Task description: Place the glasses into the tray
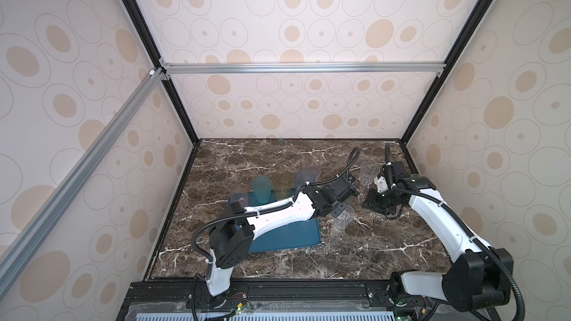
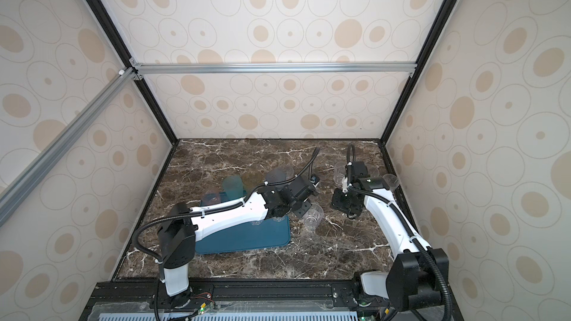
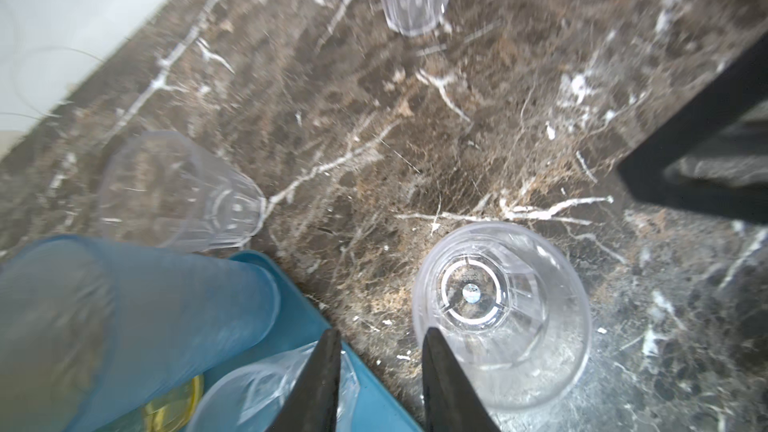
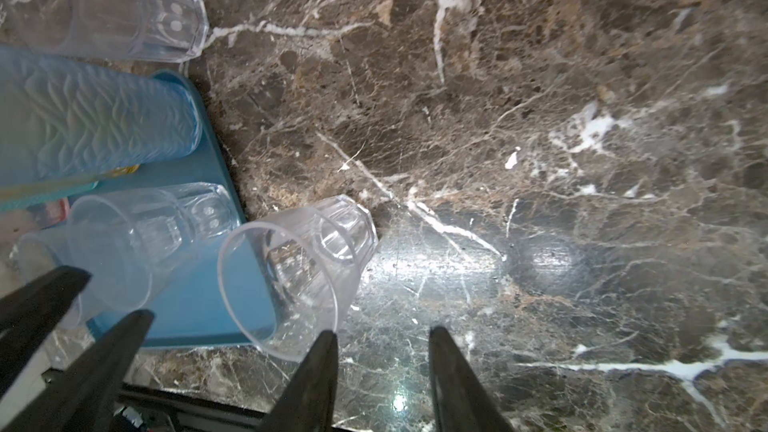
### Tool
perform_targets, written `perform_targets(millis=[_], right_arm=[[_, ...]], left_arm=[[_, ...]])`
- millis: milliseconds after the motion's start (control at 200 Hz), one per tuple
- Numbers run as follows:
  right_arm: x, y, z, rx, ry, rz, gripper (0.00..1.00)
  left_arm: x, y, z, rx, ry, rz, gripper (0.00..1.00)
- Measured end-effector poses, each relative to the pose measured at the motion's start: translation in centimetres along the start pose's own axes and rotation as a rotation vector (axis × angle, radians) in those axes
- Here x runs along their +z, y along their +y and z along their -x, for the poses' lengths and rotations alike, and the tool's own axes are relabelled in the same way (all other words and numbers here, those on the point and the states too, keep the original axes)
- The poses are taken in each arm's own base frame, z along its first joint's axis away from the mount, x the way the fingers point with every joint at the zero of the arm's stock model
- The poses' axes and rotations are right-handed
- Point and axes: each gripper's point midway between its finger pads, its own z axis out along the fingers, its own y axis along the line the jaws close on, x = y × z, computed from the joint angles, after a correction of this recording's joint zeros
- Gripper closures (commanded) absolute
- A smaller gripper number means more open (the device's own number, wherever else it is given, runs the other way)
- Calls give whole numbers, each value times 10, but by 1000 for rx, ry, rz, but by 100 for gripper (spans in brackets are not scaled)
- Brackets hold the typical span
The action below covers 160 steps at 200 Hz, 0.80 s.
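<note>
- Glasses (image 2: 231, 187) vs tray (image 1: 287, 236), where do we stand?
- Tinted four stand along the tray's far edge: pink glass (image 1: 240, 200), teal-green glass (image 1: 262, 188), yellow glass (image 1: 281, 184), grey-blue glass (image 1: 304, 177). At least one clear tumbler (image 4: 149, 234) sits in the tray too, near its right edge. The left arm (image 1: 278, 213) hides most of that zone in both top views.
- Outside the tray?
- One clear glass (image 3: 498, 313) upright on the desk (image 1: 278, 155), just beside the tray's right edge. Another clear one (image 3: 178, 193) on the desk just past the tray's far right corner. More clear ones (image 1: 368, 174) at the right rear, well apart from the tray.
- Left pincer (image 3: 378, 334)?
- Over the gap between tray edge and that upright glass. Jaws apart, nothing between them. One finger (image 3: 444, 376) overlaps the glass rim; can't tell if it touches.
- Right pincer (image 4: 378, 338)?
- Over bare desk, right of the tray, near the same upright glass. Jaws apart, holding nothing.
</note>
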Motion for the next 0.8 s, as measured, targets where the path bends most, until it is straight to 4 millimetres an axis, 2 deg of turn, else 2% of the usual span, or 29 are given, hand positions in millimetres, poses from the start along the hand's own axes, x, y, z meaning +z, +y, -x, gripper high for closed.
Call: perform_targets(millis=[100, 260, 450, 625, 800], right_arm=[[1, 4, -6, -26, 19, 27, 60], [5, 12, -13, -82, 41, 34, 60], [23, 18, -24, -144, 105, -10, 62], [38, 17, -26, -167, 135, -50, 65], [49, 21, -26, -199, 149, -84, 69]], left_arm=[[-17, 16, 0, -19, -41, 29, 63], [-34, 45, -13, -41, -83, 102, 57], [-56, 72, -21, -65, -144, 178, 53], [-75, 86, -12, -99, -217, 211, 52], [-76, 89, -13, -106, -226, 226, 52]])
